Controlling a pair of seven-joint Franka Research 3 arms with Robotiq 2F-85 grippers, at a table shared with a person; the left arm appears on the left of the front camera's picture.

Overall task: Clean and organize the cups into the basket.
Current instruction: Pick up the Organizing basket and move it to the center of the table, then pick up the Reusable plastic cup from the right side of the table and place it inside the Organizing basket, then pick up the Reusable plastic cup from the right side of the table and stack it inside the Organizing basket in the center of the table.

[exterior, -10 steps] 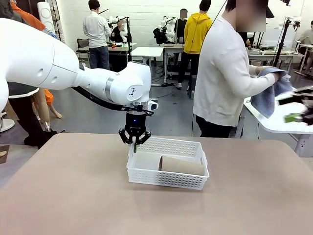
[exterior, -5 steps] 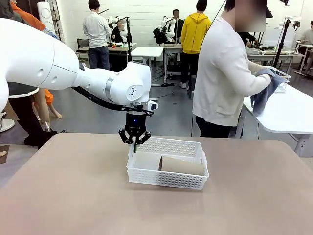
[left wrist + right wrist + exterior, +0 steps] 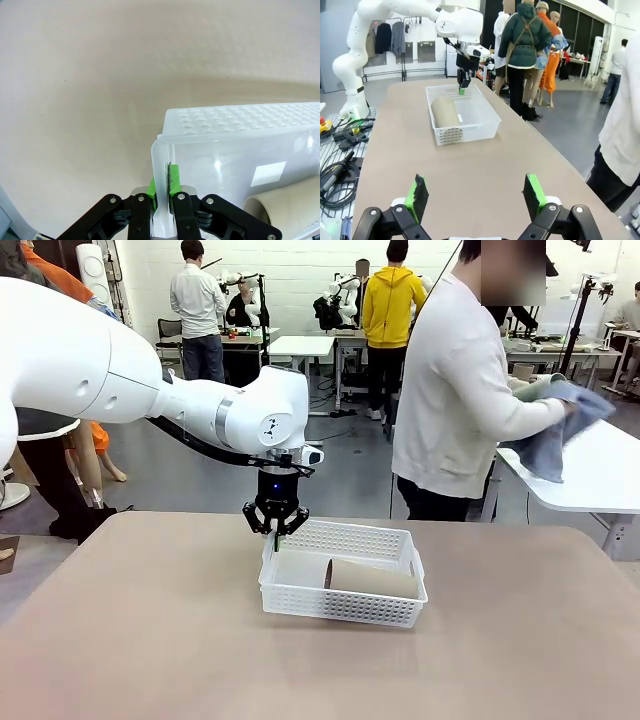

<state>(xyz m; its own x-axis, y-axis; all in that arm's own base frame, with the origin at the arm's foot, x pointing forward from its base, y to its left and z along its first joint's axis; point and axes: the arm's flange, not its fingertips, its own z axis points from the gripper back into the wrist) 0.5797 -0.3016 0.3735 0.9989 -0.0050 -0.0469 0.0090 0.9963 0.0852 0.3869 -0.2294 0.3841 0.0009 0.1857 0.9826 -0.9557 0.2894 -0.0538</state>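
Front view: kept the left gripper (image 3: 277, 533) pinched, unmoved, on the left end wall of the basket (image 3: 345, 606) near the far edge of the table (image 3: 140, 640), one tan cup (image 3: 372, 578) lying inside; kept the right gripper (image 3: 477, 192) wide open, empty; probably awaited another cup.

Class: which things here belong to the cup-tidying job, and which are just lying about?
Job: basket; cup lying inside it; left gripper shut on the basket's rim; cloth held by the person.
Lying about: cables; hanging coats.
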